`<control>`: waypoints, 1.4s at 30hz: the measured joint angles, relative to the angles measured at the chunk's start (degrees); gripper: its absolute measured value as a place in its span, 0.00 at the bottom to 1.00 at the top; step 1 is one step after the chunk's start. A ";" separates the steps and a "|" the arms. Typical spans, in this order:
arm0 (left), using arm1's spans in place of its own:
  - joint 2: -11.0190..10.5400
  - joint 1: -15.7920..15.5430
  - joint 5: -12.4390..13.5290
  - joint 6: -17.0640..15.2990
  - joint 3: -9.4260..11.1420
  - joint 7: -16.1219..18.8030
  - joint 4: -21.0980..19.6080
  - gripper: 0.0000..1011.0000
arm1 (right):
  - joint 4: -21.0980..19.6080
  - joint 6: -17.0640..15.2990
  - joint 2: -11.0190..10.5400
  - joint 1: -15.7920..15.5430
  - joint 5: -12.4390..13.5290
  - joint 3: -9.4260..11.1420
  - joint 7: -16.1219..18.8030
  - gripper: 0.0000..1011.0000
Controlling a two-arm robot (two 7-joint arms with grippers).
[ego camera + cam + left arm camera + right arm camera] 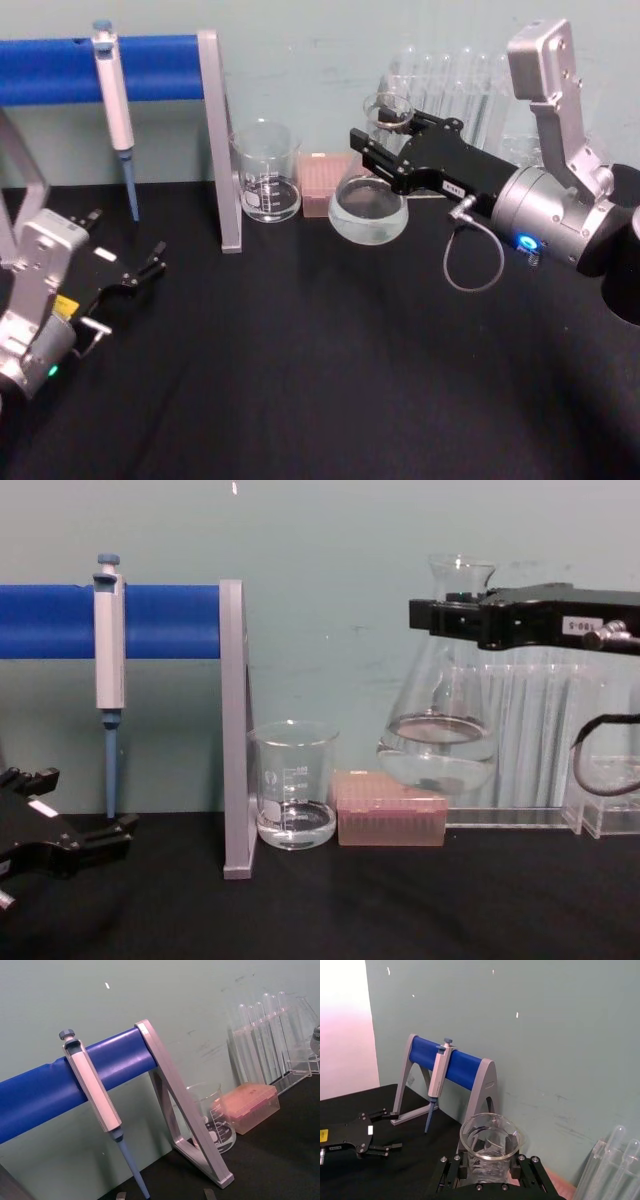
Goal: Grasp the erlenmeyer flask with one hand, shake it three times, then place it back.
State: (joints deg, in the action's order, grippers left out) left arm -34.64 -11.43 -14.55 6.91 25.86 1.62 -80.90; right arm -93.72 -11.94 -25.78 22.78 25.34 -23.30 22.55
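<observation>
Nearest, the left hand (pixel 157 257) is held above the tabletop (pixel 320 380), fingers apart. Farther in, the right hand (pixel 455 615) is clenched on the neck of the flask (pixel 437 750), which hangs clear of the tabletop, to the right of the pink box (pixel 390 822). The glass is smooth and fragile, and probably weighty with so much liquid. The neck under the flared rim looks the safest hold.
</observation>
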 joint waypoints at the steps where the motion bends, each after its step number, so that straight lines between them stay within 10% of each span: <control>1: 0.00 0.01 0.00 0.00 0.00 0.00 0.00 0.99 | 0.02 0.01 -0.01 0.00 0.00 -0.02 0.05 0.45; 42: 0.00 0.00 0.00 0.00 0.00 0.00 0.00 0.99 | -3.77 2.31 -2.99 1.21 5.34 -9.46 11.99 0.45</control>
State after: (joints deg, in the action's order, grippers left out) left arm -34.65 -11.43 -14.55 6.91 25.86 1.62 -80.90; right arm -97.49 -9.63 -28.77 23.99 30.67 -32.76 34.54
